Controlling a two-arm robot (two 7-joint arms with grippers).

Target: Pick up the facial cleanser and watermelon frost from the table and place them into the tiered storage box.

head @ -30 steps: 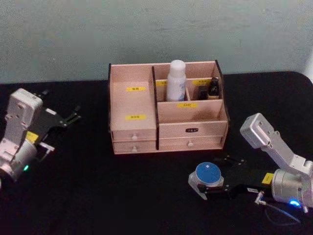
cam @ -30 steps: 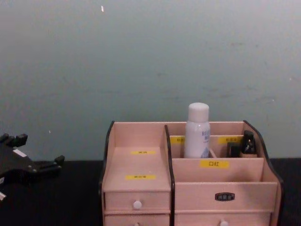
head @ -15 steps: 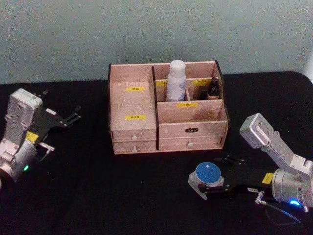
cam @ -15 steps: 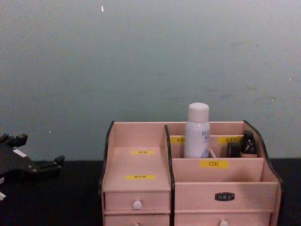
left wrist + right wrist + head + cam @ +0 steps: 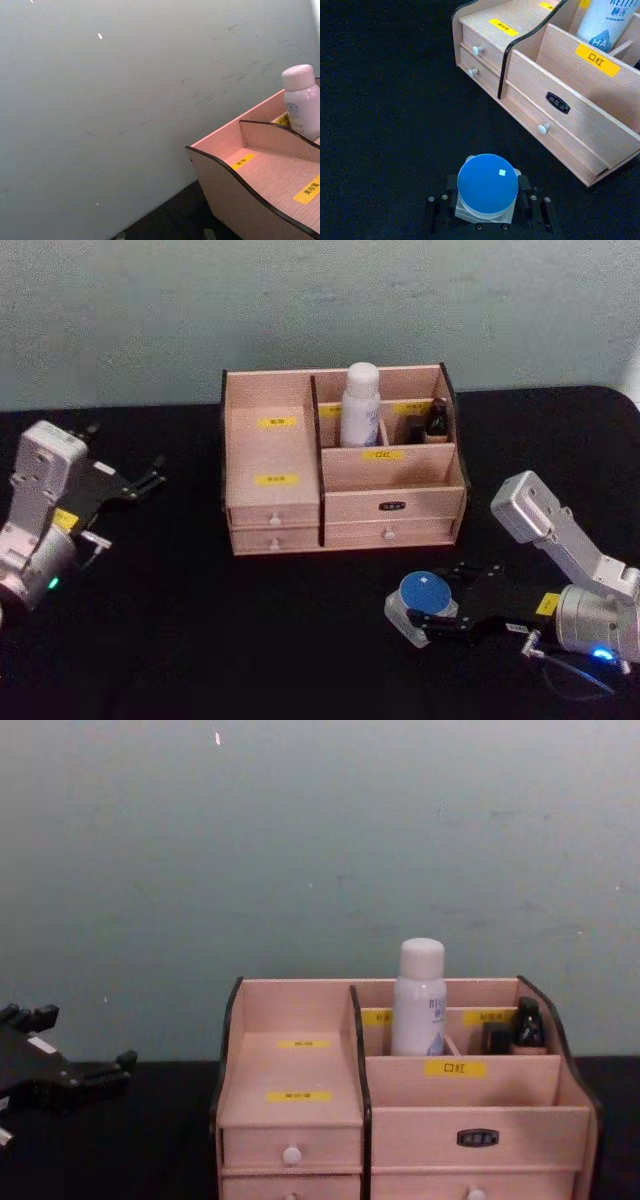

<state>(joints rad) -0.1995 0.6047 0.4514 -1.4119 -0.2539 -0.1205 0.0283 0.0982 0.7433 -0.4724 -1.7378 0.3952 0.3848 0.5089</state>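
so the right gripper (image 5: 430,608) is down in the lower right of the head view, low over the black desk (image 5: 200,640), and its jaws are pinching the watermelon frost (image 5: 423,591), a little white tub with a round blue lid. In the right wrist view the black jaws sit tight against both sides of the tub, lid facing up. Honestly can't tell if the tub is resting on the desk or lifted just off it. It's out in front of the tiered storage box (image 5: 420,480), off the right end of its front, near but not touching

the box sits mid-frame toward the back of the desk, right by the grey-green wall (image 5: 320,300). Pale wood, dark edges, yellow labels, small white-knobbed drawers along the bottom, all pushed in

the facial cleanser (image 5: 360,405), a white bottle with a white cap and blue print, is standing upright in a back compartment of the box's right half, just right of the tall dark-edged divider. One compartment further right there's a small dark bottle (image 5: 437,420), also upright

the left gripper (image 5: 153,472) is parked over at the left side of the frame, well apart from the box, jaws spread and pointing roughly toward it. In the chest view it pokes in at the left edge, a bit above the desk
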